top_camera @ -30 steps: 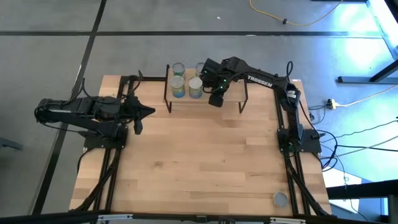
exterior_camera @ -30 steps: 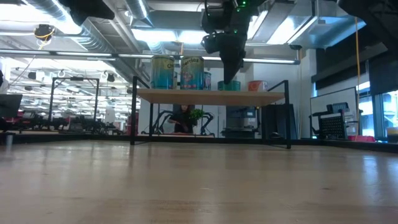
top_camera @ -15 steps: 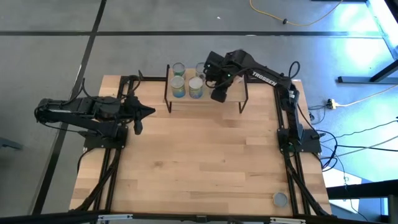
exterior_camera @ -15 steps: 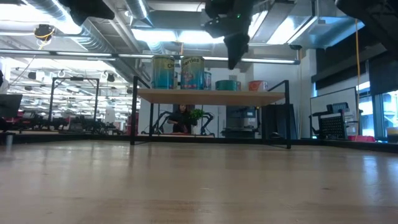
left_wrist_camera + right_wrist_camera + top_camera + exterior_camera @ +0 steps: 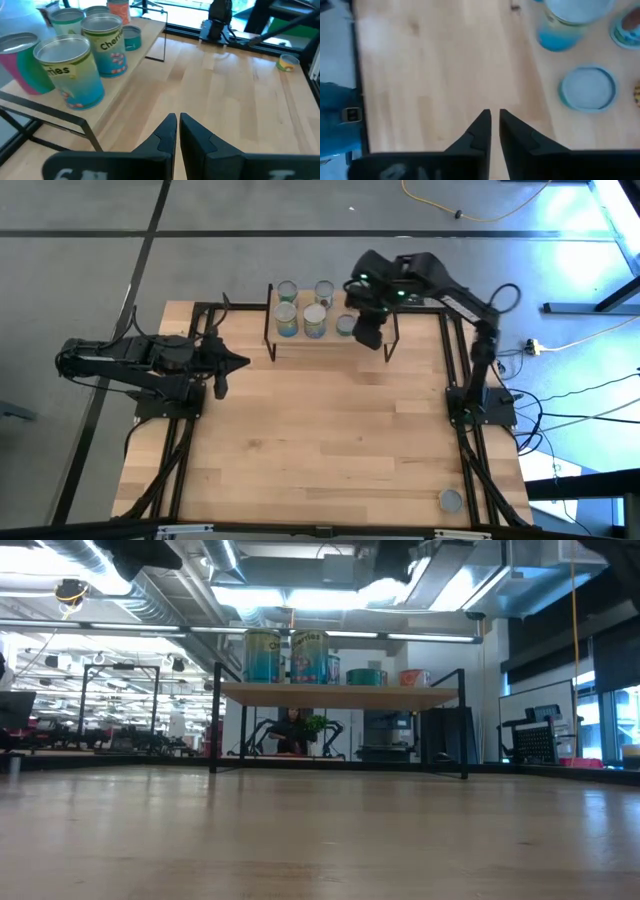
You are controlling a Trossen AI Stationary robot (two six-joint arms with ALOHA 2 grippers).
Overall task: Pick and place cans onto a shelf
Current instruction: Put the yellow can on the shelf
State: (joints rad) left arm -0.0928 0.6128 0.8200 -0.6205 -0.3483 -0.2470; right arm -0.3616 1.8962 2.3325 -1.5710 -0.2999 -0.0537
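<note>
A light-wood tabletop seen from above, with a dark robot arm at each side. At the far edge stands the shelf, a small wooden board on thin black legs.

Five cans are grouped at the left half of the shelf. Two tall ones with blue labels stand at the front, two more stand behind them, and a short teal can sits just to their right. From table height, the tall cans stand upright side by side, with the short teal can and a small orange-red one farther right.

The right claw hangs above the shelf, just right of the short teal can and clear of it. Its wrist camera looks straight down: the two dark fingers are almost together, only a thin gap between them, gripping nothing. The short can sits below and apart from them.

The left claw waits over the left side of the tabletop, well away from the shelf. Its fingers are nearly shut and empty.

One can is left on the tabletop, alone at the near right corner, far from the shelf. By the look of it, most of the job is done: that last can needs fetching, and the right half of the shelf has room for it.
</note>
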